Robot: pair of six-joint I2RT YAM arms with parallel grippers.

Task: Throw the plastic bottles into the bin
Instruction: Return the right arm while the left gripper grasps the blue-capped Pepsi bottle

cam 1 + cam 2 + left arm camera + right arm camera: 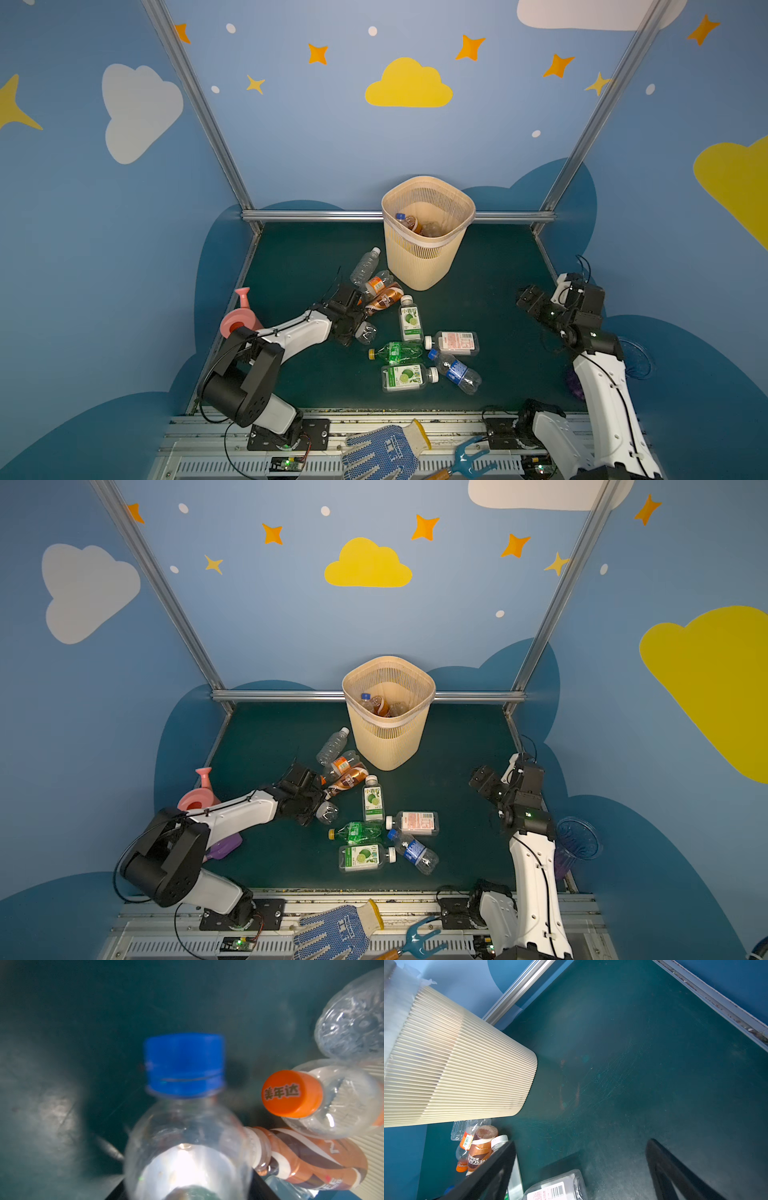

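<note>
Left edge of the green table [291,257]: a pink watering can [239,320] sits there. A purple scoop [224,848] lies nearer the front left corner, partly hidden by the left arm. The left gripper [353,326] is down at the table, left of centre, over a blue-capped clear bottle [187,1136]. In the left wrist view this bottle lies between the jaws with its cap pointing away. The picture is blurred, and whether the jaws press on it cannot be determined. Between this gripper and the bin, three plastic bottles lie touching: a white-capped clear bottle [365,266], an orange-capped bottle [376,284] and a brown-wrapped bottle [384,300]. Five more lie flat at the centre toward the front edge: a far lime-labelled bottle [409,320], a green bottle [395,352], a near lime-labelled bottle [407,377], a pink-labelled bottle [455,343] and a blue-labelled bottle [457,372]. The bin [424,257] stands upright at the middle of the far edge, and the bottles in the bin [409,223] number at least two. The right gripper [581,1141] is raised near the right edge, jaws spread wide with nothing between them. A clear cup [577,841] sits at the right edge.
</note>
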